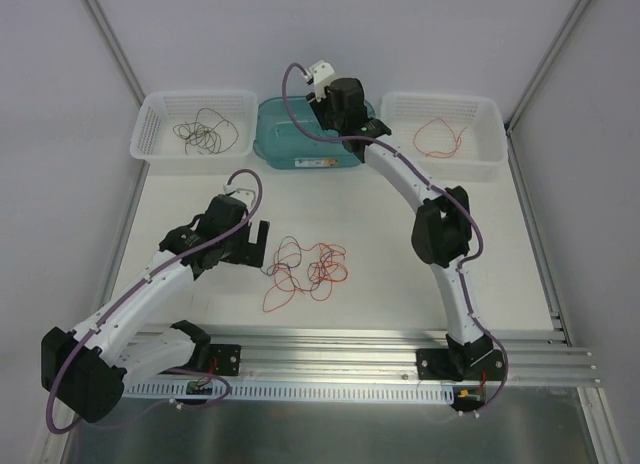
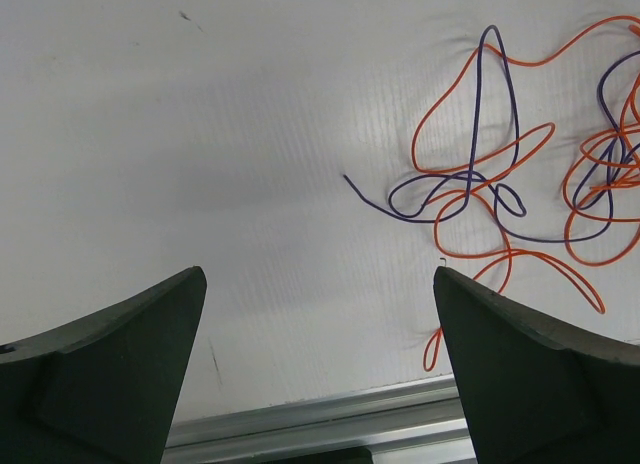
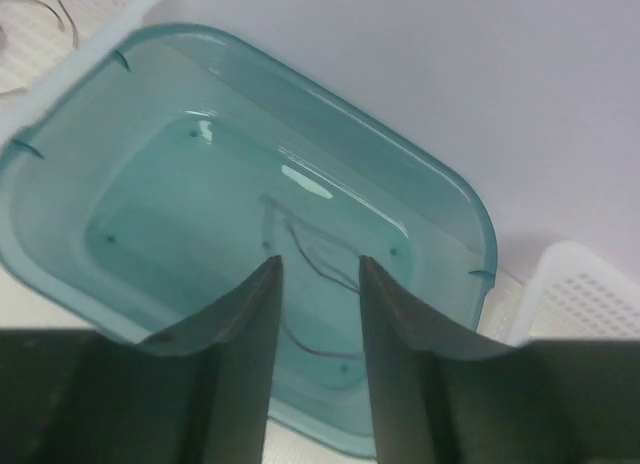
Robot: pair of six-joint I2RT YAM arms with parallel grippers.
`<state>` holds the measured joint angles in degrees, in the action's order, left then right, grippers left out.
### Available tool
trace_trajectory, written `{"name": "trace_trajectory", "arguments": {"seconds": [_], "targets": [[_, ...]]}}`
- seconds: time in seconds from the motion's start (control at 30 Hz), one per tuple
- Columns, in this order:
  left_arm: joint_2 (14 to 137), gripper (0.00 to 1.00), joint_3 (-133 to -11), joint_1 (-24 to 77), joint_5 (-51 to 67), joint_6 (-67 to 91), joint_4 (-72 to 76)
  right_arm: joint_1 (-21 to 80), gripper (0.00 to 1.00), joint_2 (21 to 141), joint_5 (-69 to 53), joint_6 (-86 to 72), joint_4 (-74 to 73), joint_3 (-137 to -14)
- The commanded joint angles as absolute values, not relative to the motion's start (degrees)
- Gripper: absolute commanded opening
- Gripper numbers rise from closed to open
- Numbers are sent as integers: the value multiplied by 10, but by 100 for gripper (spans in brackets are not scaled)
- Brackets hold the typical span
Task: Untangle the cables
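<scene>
Sorting is part done: you have cables (image 1: 205, 134) in both white baskets (image 1: 145, 144) and a thin wire (image 3: 312, 262) in the teal bin (image 3: 440, 199), under your barely parted, empty right jaws. Main tangle (image 1: 305, 267) lies unsorted on the worktop (image 1: 380, 284) beside your wide-open, empty left jaws

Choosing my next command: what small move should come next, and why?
Probably lift the right tool clear of the teal bin: its jaws stand apart with a thin dark wire lying in the bin below, and a red-and-dark tangle lies on the table by the open left tool.
</scene>
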<state>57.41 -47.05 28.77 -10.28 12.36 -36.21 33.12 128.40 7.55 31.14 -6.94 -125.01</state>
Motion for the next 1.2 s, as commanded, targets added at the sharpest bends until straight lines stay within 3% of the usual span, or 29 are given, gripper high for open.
{"name": "trace_trajectory", "arguments": {"seconds": [0.0, 0.1, 0.23, 0.6, 0.77, 0.97, 1.17], "targets": [[586, 99, -473, 284, -78, 116, -352, 329, 44, 1332, 84, 315, -3, -1306], [590, 99, -473, 284, -77, 117, -352, 329, 70, 1346, 104, 313, 16, -1312], [584, 99, -472, 284, -79, 114, -352, 330, 81, 1295, 110, 303, 11, -1252], [576, 99, -469, 284, -42, 110, -349, 361, 85, 1040, 20, 158, -149, -997], [575, 99, -467, 284, -1, 107, -339, 400, 87, 936, 35, 79, -179, -823], [587, 99, -467, 284, 27, 99, -336, 464, 87, 875, 74, -30, -192, -686], [584, 99, -466, 284, 25, 95, -335, 524, 87, 885, 105, -105, -180, -635]]}}
